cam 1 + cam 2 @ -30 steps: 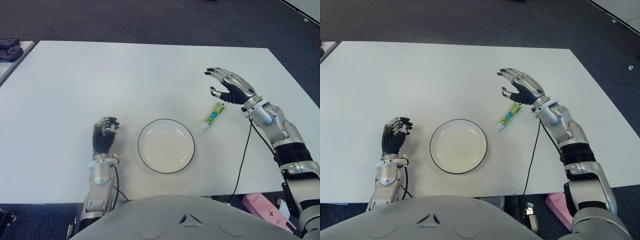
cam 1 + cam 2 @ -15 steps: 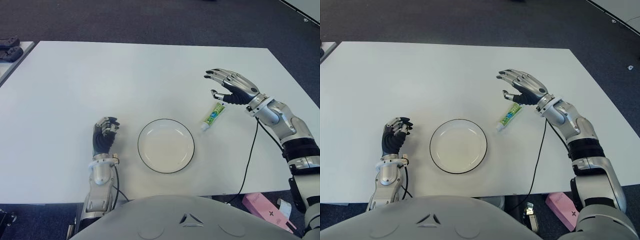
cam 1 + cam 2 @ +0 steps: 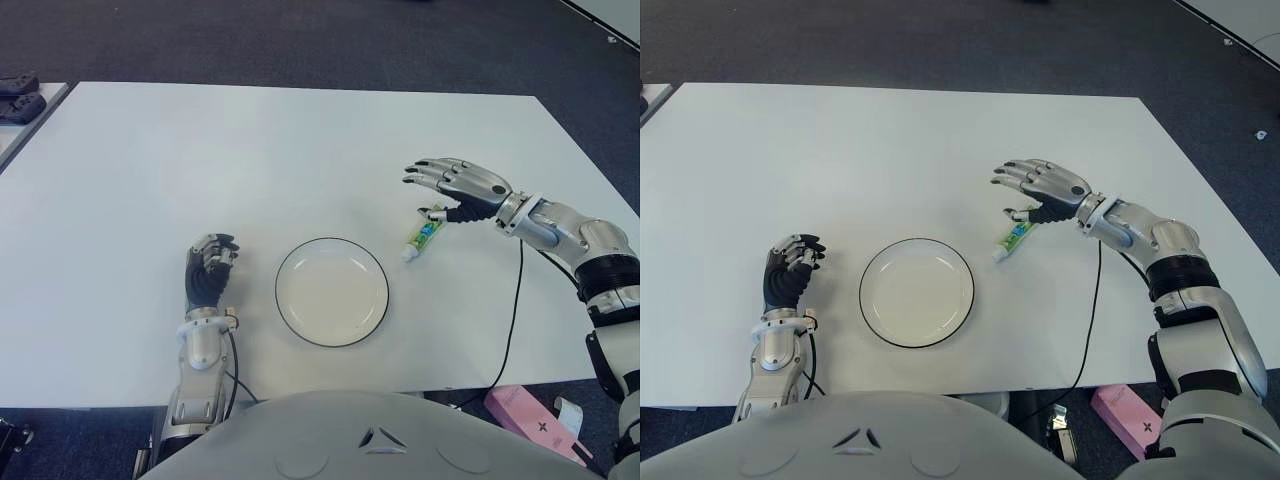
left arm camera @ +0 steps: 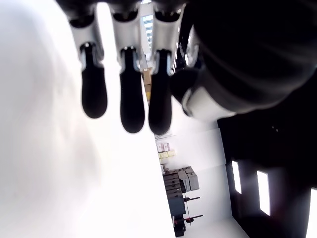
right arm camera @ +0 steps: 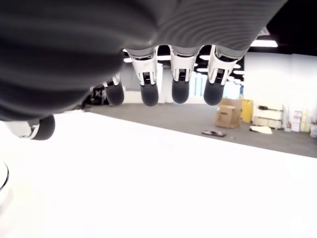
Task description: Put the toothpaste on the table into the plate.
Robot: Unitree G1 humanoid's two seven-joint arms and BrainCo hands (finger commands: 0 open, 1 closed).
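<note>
A small green-and-white toothpaste tube (image 3: 421, 237) lies flat on the white table (image 3: 300, 160), just right of a round white plate (image 3: 332, 292) with a dark rim. My right hand (image 3: 452, 186) hovers over the tube's far end with its fingers spread and nothing held; the thumb tip is still well above the tube. In the right wrist view the fingertips (image 5: 181, 94) hang apart above bare table. My left hand (image 3: 207, 277) shows left of the plate with curled fingers and holds nothing.
A pink box (image 3: 530, 420) lies on the floor below the table's near right corner. A dark object (image 3: 20, 100) sits on another table at the far left. A black cable (image 3: 508, 320) runs from my right forearm down over the table's front edge.
My right hand has dropped lower and tilted flatter over the toothpaste, and its forearm has swung out to the right. The tube, plate and left hand have not moved.
</note>
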